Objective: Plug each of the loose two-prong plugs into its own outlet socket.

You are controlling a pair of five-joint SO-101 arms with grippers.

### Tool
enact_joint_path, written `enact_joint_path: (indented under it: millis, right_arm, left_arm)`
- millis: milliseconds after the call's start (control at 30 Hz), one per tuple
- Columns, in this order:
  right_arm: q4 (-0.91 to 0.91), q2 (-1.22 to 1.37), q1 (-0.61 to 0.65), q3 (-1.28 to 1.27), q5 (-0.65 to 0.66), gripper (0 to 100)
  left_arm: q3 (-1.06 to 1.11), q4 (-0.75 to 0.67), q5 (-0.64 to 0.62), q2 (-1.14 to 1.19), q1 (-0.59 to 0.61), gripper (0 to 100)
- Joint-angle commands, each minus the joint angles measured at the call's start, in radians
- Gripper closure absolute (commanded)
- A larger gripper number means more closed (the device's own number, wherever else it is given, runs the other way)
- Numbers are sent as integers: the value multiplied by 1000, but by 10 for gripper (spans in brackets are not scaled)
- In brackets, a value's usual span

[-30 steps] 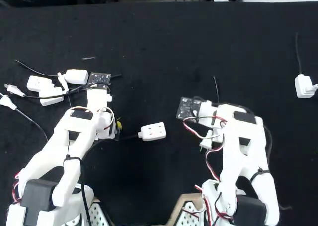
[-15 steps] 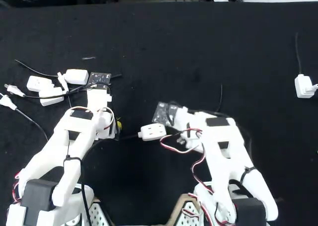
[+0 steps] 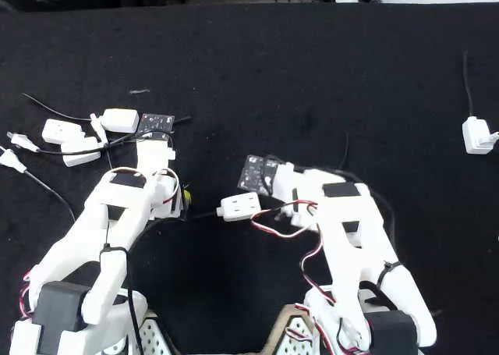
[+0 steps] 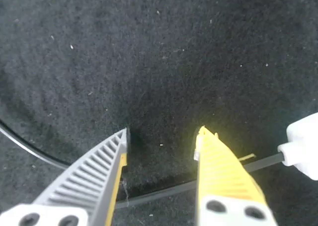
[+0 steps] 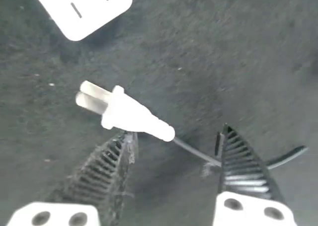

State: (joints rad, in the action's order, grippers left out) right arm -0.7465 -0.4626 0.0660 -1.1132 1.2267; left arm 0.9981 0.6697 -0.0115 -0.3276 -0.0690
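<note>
Two-prong plug [image 5: 124,114], white, lies flat on the black table [image 3: 312,74] between the wide-open fingers of my right pincer [image 5: 177,133], ungripped, its prongs aimed past the white outlet block [image 5: 82,7] close by. In the high view that block sits at three o'clock from my left pincer [image 4: 162,132], which gapes empty over the block's black cord [image 4: 164,191].
</note>
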Motion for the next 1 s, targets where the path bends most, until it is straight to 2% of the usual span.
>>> enact_joint_path:
  millis: [0, 167, 233, 333, 433, 567, 733, 800, 900, 967]
  right_arm:
    - [87, 5, 3, 13, 91, 744]
    - [92, 44, -2, 13, 91, 759]
    - [92, 54, -2, 13, 91, 822]
    - [92, 51, -3, 19, 87, 984]
    - [91, 51, -20, 42, 58, 967]
    - [92, 38, -63, 125, -127, 984]
    - [92, -1, -80, 199, -485, 984]
    - [92, -12, -80, 205, -589, 984]
    - [72, -22, -80, 205, -681, 984]
    - [5, -35, -77, 214, -694, 984]
  left_arm:
    - [2, -5, -3, -29, 8, 777]
    - [2, -5, -3, -29, 8, 777]
    - [2, -5, -3, -29, 8, 777]
    - [2, -5, -3, -29, 8, 777]
    - [2, -5, -3, -29, 8, 777]
    - [2, -5, -3, -29, 8, 777]
    - [2, -5, -3, -29, 8, 777]
    - [2, -5, -3, -29, 8, 777]
    - [2, -5, -3, -29, 8, 777]
    - [2, -5, -3, -29, 8, 777]
